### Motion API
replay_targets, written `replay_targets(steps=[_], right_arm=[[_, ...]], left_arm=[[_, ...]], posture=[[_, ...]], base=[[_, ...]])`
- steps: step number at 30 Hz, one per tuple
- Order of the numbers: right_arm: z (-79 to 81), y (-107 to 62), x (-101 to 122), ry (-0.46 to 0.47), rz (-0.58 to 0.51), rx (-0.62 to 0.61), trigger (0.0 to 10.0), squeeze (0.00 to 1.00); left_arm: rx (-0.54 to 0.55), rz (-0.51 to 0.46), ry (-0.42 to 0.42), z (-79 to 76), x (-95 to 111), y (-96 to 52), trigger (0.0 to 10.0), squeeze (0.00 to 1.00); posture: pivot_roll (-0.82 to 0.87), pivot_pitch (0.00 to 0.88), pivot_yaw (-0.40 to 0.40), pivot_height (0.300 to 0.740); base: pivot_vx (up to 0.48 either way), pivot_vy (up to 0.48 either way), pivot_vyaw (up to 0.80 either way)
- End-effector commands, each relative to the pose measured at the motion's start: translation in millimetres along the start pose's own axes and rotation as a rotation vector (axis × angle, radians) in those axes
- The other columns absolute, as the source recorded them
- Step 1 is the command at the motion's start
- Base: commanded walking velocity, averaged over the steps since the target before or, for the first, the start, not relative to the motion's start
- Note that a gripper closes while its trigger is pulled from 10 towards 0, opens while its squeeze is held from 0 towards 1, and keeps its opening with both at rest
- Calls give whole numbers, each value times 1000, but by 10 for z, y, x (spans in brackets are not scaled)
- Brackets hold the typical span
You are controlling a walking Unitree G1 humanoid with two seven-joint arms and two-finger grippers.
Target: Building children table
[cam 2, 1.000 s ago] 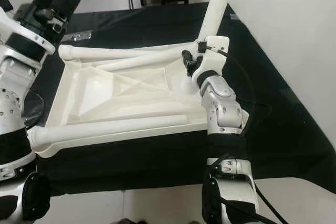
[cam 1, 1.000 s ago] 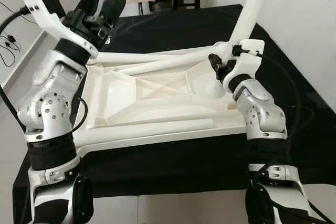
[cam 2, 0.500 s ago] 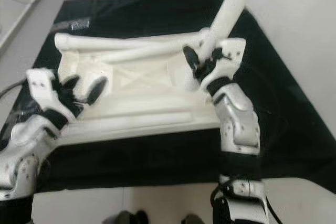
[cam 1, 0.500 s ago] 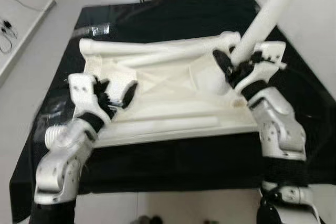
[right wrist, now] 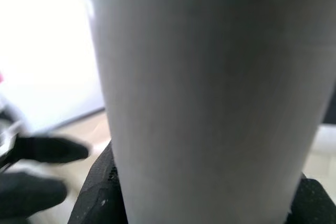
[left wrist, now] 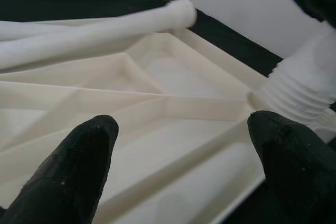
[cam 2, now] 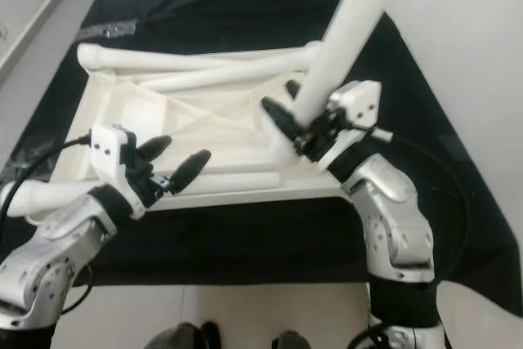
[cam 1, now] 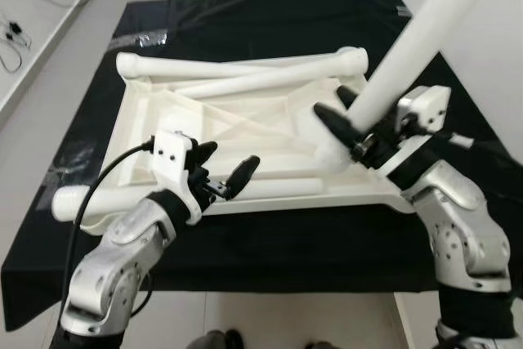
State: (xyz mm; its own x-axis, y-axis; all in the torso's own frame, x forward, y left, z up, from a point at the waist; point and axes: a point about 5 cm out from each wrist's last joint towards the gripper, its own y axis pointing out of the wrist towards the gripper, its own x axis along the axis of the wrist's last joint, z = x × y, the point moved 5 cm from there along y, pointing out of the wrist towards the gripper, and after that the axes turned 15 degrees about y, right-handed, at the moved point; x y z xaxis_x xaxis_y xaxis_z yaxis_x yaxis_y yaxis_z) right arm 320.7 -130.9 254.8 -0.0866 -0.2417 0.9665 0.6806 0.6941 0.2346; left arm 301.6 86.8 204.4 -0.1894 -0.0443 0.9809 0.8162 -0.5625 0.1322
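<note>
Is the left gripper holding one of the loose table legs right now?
No, the left gripper hovers open over the upturned tabletop, its fingers closed on nothing.

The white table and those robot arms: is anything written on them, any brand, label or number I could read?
None: no readable text.
The upside-down white tabletop is plain moulded plastic.
The table leg held in the right tool is bare white.
The open left tool and its white mount show no lettering.
The black cloth carries no print.
</note>
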Motion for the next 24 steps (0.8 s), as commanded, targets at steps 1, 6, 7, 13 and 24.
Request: replay_targets(steps=[1, 6, 7, 13, 24], right_arm=[[86, -15, 43, -20, 4, 61, 10000, 0], [192, -53, 11, -37, 62, 184, 10000, 0], [243, -82, -12, -35, 91, 235, 10000, 0], [303, -145, -48, -24, 149, 320, 10000, 0], [70, -111, -126, -15, 228, 372, 10000, 0]], left_arm=[[-53, 25, -20, -135, -54, -11, 10000, 0], [-180, 129, -23, -406, -306, -85, 10000, 0], [-235, 149, -12, -504, -351, -127, 10000, 0], [-382, 193, 28, -741, -444, -255, 10000, 0], [-411, 184, 85, -823, -445, -321, 10000, 0]], posture=[[-50, 201, 75, 740], [-50, 196, 68, 740], [-46, 198, 64, 740], [-45, 197, 57, 740], [-27, 221, 42, 740]], base=[[0, -285, 0], [0, -57, 0], [0, 0, 0], [0, 0, 0], [0, 0, 0]])
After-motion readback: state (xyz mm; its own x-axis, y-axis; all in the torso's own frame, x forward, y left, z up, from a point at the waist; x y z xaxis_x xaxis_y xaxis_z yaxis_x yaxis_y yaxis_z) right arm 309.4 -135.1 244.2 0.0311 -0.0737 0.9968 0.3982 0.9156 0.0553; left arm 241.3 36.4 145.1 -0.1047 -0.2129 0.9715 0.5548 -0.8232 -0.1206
